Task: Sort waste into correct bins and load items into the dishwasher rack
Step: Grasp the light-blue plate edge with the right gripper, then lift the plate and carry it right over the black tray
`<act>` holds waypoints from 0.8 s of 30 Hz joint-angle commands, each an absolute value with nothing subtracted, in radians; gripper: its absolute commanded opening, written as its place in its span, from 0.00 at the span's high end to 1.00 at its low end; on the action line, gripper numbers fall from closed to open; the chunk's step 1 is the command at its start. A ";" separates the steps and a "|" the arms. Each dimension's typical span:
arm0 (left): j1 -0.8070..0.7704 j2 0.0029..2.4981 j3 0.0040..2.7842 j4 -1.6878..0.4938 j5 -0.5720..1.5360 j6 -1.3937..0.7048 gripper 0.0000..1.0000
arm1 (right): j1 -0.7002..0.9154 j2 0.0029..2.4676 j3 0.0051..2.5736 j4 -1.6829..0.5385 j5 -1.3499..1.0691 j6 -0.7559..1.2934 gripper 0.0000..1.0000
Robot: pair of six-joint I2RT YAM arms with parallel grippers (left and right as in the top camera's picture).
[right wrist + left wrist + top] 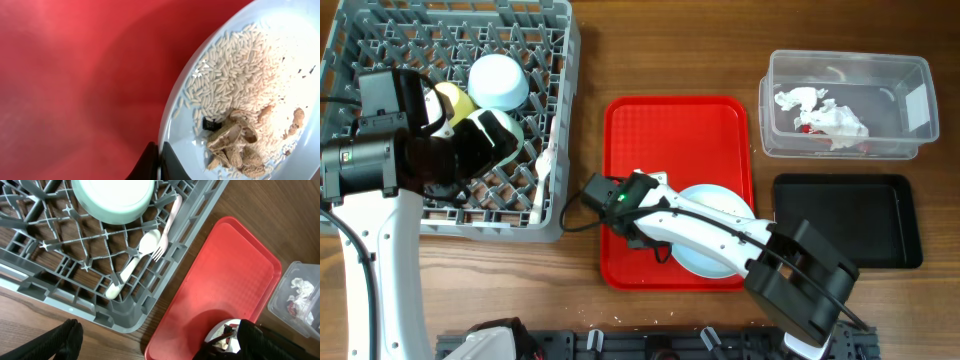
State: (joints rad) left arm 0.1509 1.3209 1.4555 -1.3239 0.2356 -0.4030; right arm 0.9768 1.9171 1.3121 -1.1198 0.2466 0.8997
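Only writing candidate: a white label [920, 105] on the right end of the clear plastic rectangular tub [910, 70], too small to read.

Tub sat far right and held crumpled white paper napkins [820, 110] plus a small red-and-white wrapper [807, 128]. The shallow black rectangular tray [845, 220] lay just near of it.

The flat red serving tray [660, 130] was in the centre, with the pale blue round plate [295, 25] on its near-right part. The plate carried white rice grains [235, 75] and beige crumbly food scraps [235, 145].

Right gripper [159, 162]: jaws closed together, tips at the plate's left rim. Couldn't tell if the rim was pinched. In the overhead view the right arm lay across the plate and hid much of it.

The large square grey plastic dishwasher rack [470, 220] was far left. It held an upturned pale blue bowl [498, 80], a small yellow cup [453, 100] and a pale green bowl [112, 197]. A white plastic spoon [132, 260] and a white plastic fork [167, 227] lay side by side along the rack's right wall.

Left gripper [160, 347]: jaws spread wide, holding nothing, hovering over the rack's right part. In the overhead view it covered part of the green bowl.
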 commanded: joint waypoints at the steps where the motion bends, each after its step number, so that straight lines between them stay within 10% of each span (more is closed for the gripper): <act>1: 0.155 1.315 1.453 -1.321 0.234 -0.412 0.00 | 0.977 1.939 1.330 -1.142 0.308 0.951 0.96; 24: 0.155 1.315 1.453 -1.321 0.234 -0.412 0.00 | 0.590 1.571 1.330 -1.279 0.346 0.904 0.96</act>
State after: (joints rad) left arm 0.1509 1.3209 1.4555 -1.3239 0.2356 -0.4030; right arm 0.6571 1.6348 1.3121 -1.2751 0.3233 0.9855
